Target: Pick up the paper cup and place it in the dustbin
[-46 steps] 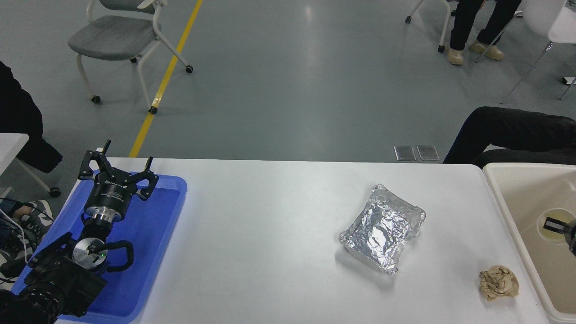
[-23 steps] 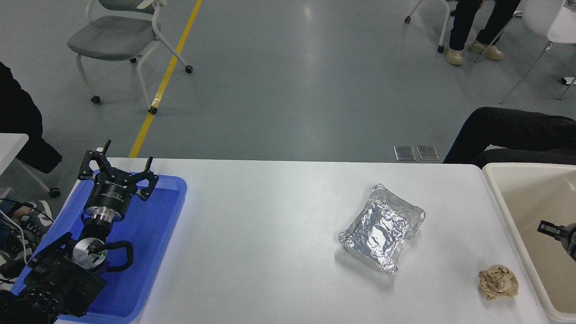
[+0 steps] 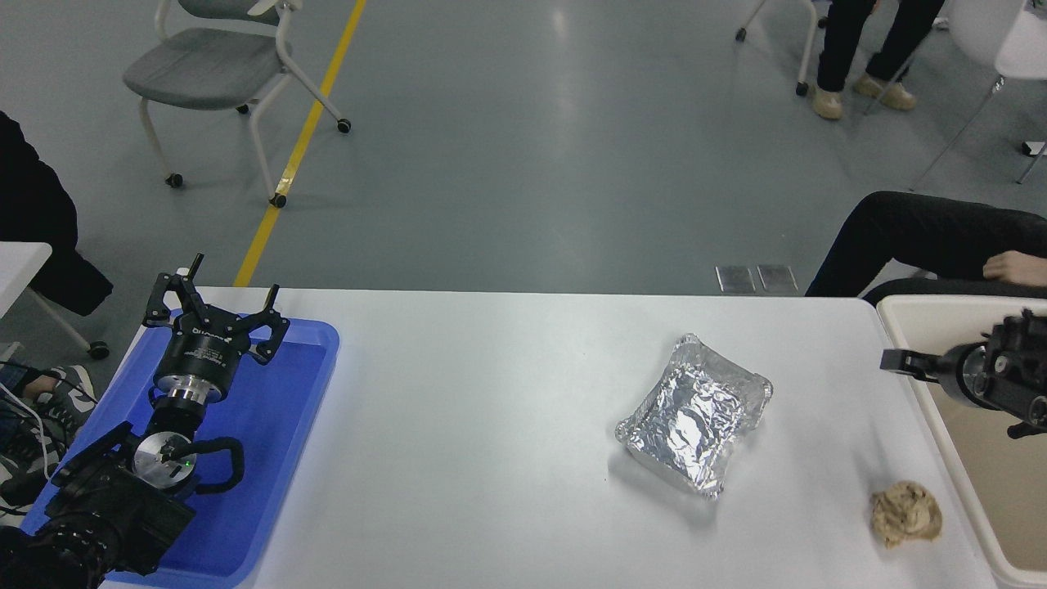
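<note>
Head view is cutting the dustbin (image 3: 916, 307) off at the right and bottom edges, so only its far left corner, its thick left rim and part of its floor are showing. Paper cup is not showing anywhere in this view; whether it is lying inside the bin, behind the right arm or past the frame edge, I cannot tell.

Right gripper (image 3: 900, 360) is entering from the right edge and hanging over the bin's left rim, pointing left toward the table (image 3: 491, 393). Only one dark finger is making itself out clearly, the rest is merging with the black wrist body, so I cannot tell whether the jaws are apart or together. Nothing is visibly sitting between them.

Dustbin is looking cream-beige, smooth-walled, with a rounded rim. Its visible long side is running from the far table edge toward the camera, along the table's right end.

Left gripper (image 3: 214, 307) is resting parked over the blue tray (image 3: 311, 360) at the lower left, fingers spread wide and holding nothing.

Foil container (image 3: 695, 413) is sitting right of table centre, turned at an angle. Crumpled brown paper wad (image 3: 905, 513) is lying near the front right corner, just beside the bin's rim, apart from the foil.

A person's dark trouser leg (image 3: 924, 233) and hand (image 3: 1014, 266) are showing beyond the bin's far corner.
</note>
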